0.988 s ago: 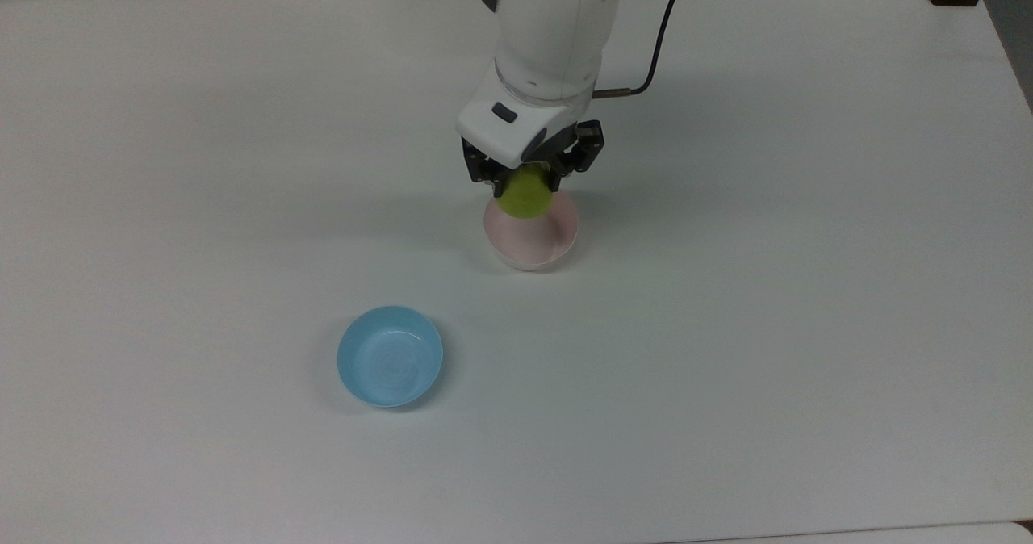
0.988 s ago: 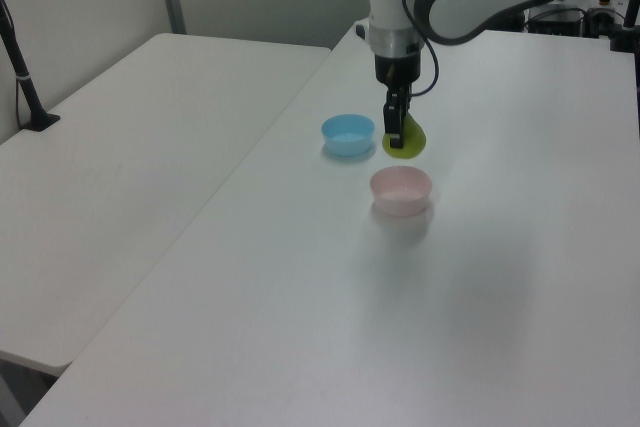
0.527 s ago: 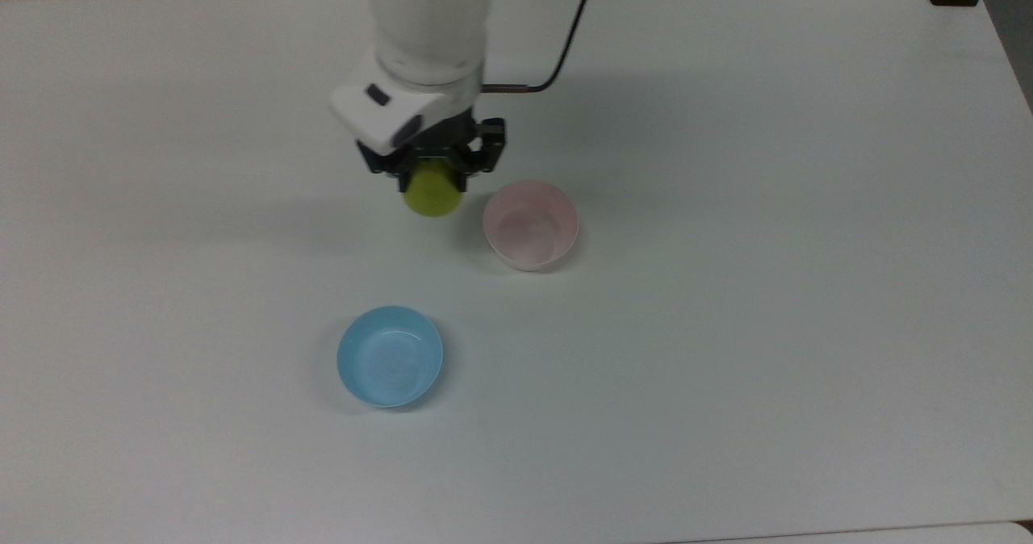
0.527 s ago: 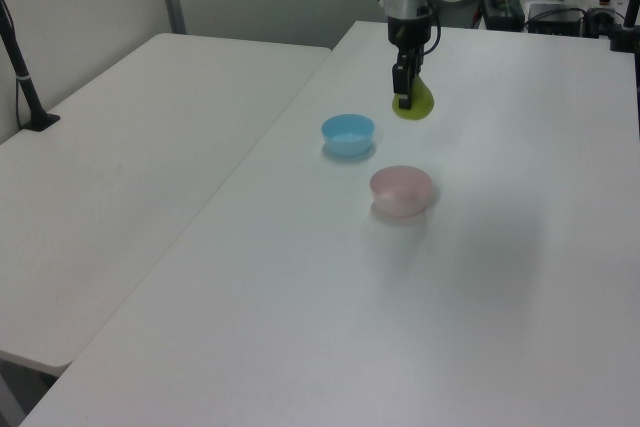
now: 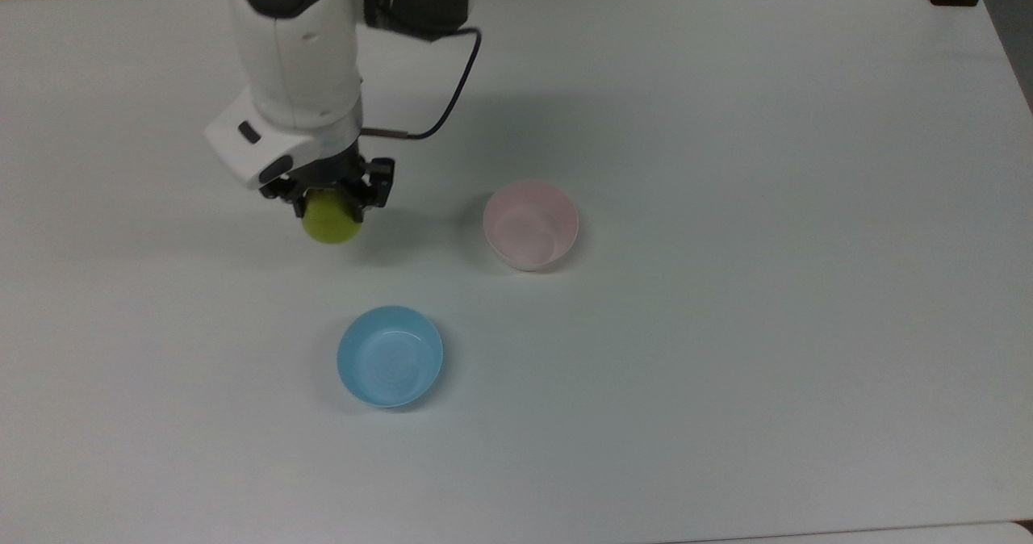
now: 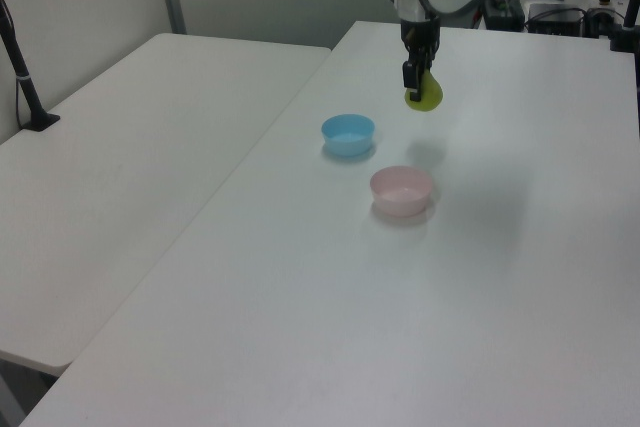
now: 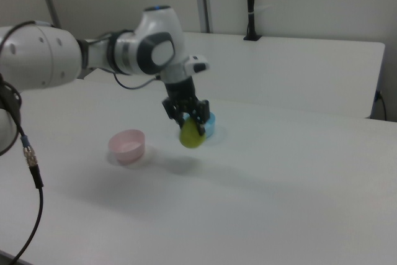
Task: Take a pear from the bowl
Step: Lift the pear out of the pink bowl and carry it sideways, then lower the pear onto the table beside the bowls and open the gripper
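While the white arm reaches down at the top view's upper left, the small yellow-green rounded pear (image 5: pixel 331 221) is clamped in the black two-finger gripper (image 5: pixel 329 202), left of the pale pink plastic bowl (image 5: pixel 530 224).

No text, label, brand, number or sign can be read anywhere in these views.
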